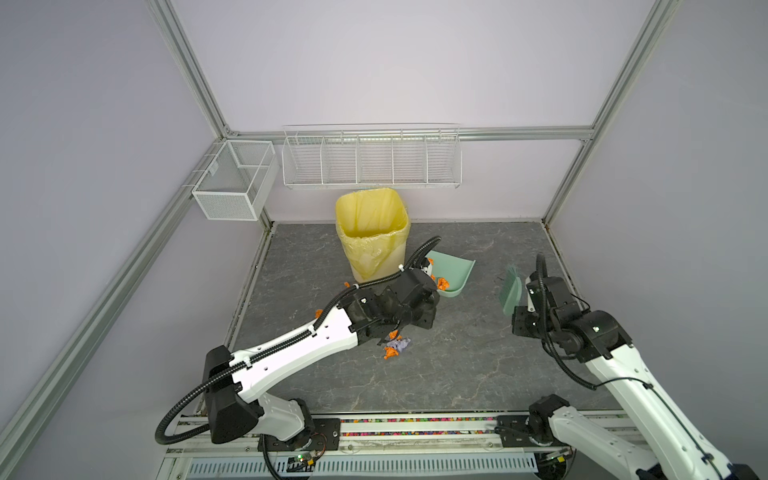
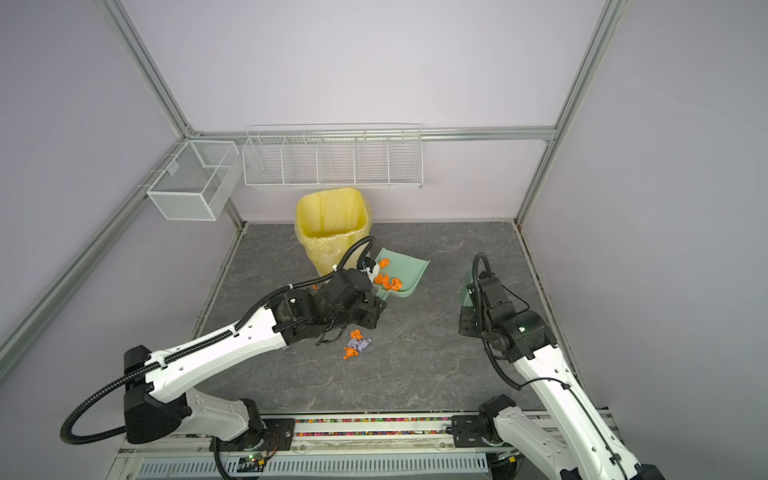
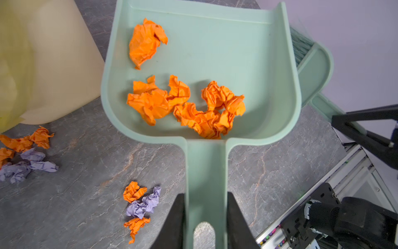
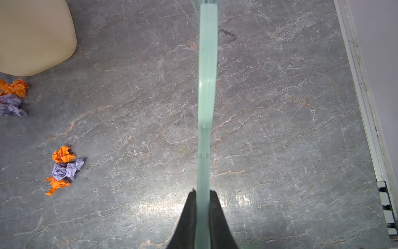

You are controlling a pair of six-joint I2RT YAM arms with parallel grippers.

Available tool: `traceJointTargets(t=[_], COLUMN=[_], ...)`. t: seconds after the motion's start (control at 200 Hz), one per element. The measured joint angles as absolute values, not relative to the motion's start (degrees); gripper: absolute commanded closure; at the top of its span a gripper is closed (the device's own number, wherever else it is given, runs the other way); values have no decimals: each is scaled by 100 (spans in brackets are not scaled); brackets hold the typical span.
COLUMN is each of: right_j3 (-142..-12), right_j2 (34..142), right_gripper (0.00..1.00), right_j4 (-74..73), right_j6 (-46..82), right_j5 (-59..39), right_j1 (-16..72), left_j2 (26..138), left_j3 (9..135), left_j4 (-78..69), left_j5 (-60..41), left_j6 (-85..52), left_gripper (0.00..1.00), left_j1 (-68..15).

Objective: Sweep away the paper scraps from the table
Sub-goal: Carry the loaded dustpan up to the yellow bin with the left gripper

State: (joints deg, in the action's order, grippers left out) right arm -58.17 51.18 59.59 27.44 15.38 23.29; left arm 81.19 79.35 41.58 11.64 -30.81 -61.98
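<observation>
Currently left tool [image 3: 206,195] clamps pan [image 3: 215,43] handle, right tool [image 4: 202,191] the brush [image 4: 206,86]. Scraps [image 3: 150,103]: some in pan, several clusters loose on table [image 3: 269,172]. Featherlight, likely skittish, so brush gently, don't pinch.

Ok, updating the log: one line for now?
left gripper grips mint-green plastic dustpan | right gripper grips mint-green brush | orange paper scraps inside

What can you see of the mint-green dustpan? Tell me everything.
It is a mint-green dustpan of smooth matte plastic: flat tray, raised side and back walls, open front, a long handle with an oval hole. The left gripper is shut on the handle. Only orange paper scraps lie inside, mostly at the handle end. It is beside the yellow-lined bin; whether it touches the table is unclear.
</observation>
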Motion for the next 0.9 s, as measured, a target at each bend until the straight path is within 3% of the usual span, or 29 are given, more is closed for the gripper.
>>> traceJointTargets(t=[0.545, 0.9], right_j3=[-5817, -5741], right_j2=[5124, 4993], right_gripper=[93, 93], right_j4=[5841, 5846], right_j6=[2738, 2722], right_j5=[1413, 1369], right_j1=[2327, 2327], left_j2=[8274, 8326], left_j3=[9369, 9590], left_j4=[4692, 4812], left_j5=[1098, 530], left_j6=[-2663, -2567], left_gripper=[100, 100], left_j1=[-5767, -4713])
